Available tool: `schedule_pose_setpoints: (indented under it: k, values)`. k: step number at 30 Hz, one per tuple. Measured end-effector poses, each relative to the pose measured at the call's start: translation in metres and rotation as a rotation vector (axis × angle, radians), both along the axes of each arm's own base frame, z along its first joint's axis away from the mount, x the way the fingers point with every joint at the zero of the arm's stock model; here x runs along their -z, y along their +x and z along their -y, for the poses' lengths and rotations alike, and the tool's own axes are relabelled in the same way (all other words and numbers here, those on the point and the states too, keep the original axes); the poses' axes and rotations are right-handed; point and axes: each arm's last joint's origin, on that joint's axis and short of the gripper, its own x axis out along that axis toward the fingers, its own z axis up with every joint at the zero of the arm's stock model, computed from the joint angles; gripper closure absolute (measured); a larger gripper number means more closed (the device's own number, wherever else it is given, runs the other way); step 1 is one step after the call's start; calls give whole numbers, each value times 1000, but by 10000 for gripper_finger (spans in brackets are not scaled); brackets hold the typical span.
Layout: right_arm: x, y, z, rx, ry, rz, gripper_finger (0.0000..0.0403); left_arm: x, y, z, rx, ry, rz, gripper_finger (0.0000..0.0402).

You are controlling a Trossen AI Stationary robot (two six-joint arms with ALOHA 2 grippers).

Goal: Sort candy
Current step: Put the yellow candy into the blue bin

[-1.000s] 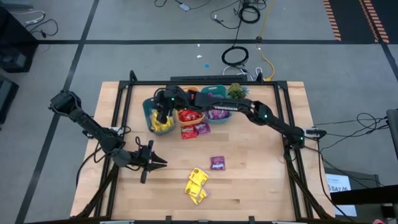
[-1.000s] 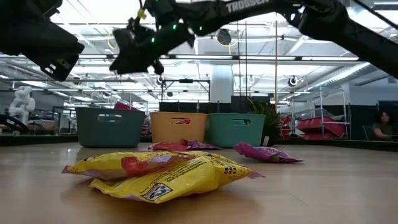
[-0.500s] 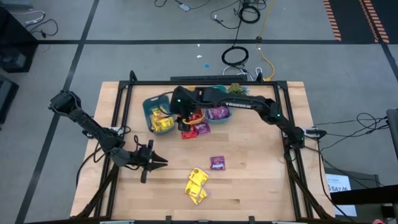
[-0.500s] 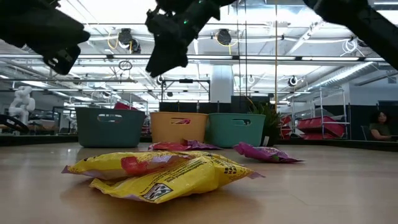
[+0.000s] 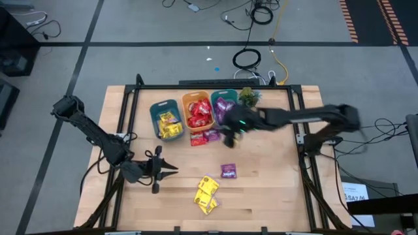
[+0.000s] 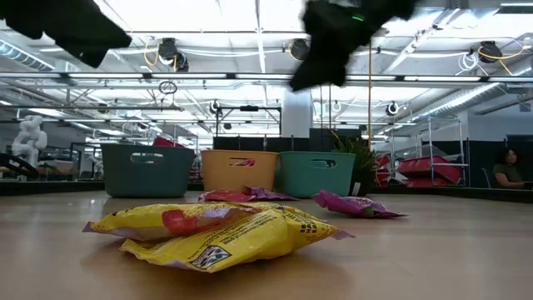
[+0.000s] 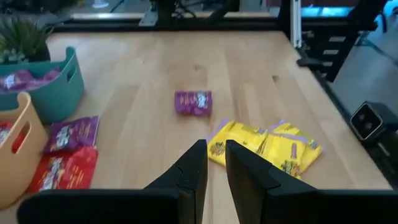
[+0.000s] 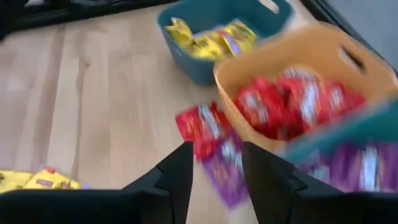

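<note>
Wooden tabletop (image 5: 274, 176) on a grey floor, cables beyond the far edge, three bins along the far side. We see sorting mostly done: the dark teal bin (image 5: 163, 119) holds yellow candy packets (image 5: 170, 125), the orange bin (image 5: 198, 112) holds red candy packets (image 5: 200, 114), the lighter teal bin (image 5: 224, 106) holds purple candy packets (image 5: 225, 104), with a small green plant (image 5: 247, 96) just beside it.

Left on the table — a loose red packet (image 5: 197, 139) and a loose purple packet (image 5: 211, 135) touching each other right in front of the orange bin, a lone purple packet (image 5: 228, 171) mid-table, and a pile of yellow packets (image 5: 207, 194) near the front edge. So we judge at least four pieces are yet to bin, probably more in the yellow pile.

Right gripper (image 8: 214, 165) hovers above the table just in front of the lighter teal bin, near the two loose packets; fingers apart, nothing between them. Left gripper (image 7: 215, 163) is held well above the front-left of the table, pointing toward the yellow pile — fingers nearly together with a narrow gap, empty.

We'd guess the packets by the orange bin go next.
</note>
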Motion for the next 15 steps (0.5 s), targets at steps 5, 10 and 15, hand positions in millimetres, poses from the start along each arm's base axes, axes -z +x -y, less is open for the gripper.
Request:
schedule_pose_setpoints:
  k: [5, 10, 15]
  values:
    - [31, -73, -32, 80, 99, 232, 275, -2, 1, 1, 4, -10, 21, 333]
    - [60, -115, -50, 56, 204, 414, 275, -3, 2, 0, -5, -14, 23, 333]
    - [81, -130, -58, 58, 232, 477, 275, -7, 3, 1, 1, -50, 59, 333]
